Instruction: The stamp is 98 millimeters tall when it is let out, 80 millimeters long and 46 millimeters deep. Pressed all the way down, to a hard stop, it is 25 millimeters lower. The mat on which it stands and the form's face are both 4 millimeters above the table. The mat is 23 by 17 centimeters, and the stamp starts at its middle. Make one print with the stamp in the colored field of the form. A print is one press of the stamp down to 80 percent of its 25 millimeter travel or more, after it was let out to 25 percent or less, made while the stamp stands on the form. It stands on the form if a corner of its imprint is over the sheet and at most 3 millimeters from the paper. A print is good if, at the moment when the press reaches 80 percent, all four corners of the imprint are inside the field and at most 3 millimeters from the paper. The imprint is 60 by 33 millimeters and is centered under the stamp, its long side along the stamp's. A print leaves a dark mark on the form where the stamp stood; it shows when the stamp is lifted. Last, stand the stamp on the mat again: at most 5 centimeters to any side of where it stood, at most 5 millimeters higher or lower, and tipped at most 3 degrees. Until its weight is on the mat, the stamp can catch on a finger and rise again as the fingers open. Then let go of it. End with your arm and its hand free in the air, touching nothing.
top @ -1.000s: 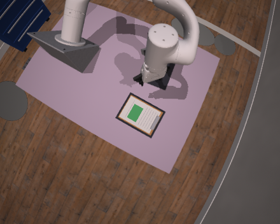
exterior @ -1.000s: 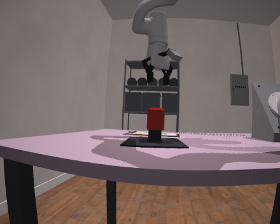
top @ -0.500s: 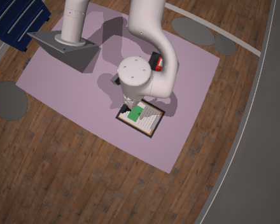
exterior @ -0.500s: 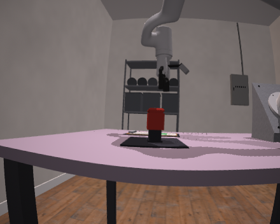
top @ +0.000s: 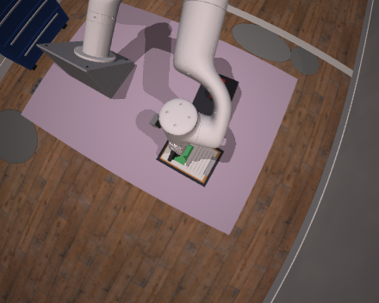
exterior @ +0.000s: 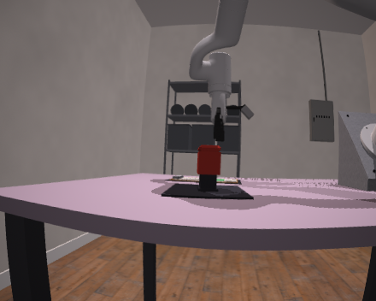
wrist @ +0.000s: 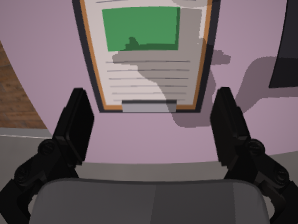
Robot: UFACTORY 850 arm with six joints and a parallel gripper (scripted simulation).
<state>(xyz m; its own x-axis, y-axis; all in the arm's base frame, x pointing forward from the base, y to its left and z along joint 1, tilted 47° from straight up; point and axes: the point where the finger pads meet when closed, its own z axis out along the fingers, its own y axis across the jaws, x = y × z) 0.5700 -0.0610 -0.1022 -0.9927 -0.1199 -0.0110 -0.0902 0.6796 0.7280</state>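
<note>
The red stamp [exterior: 208,164] stands upright at the middle of the black mat [exterior: 180,192] on the lilac counter [exterior: 95,201], nothing touching it. Near the mat lies the form [wrist: 148,90], its green field [wrist: 141,30] unmarked. The hand [wrist: 149,129] hangs above the form, well apart from the stamp, fingers spread wide and holding nothing.
</note>
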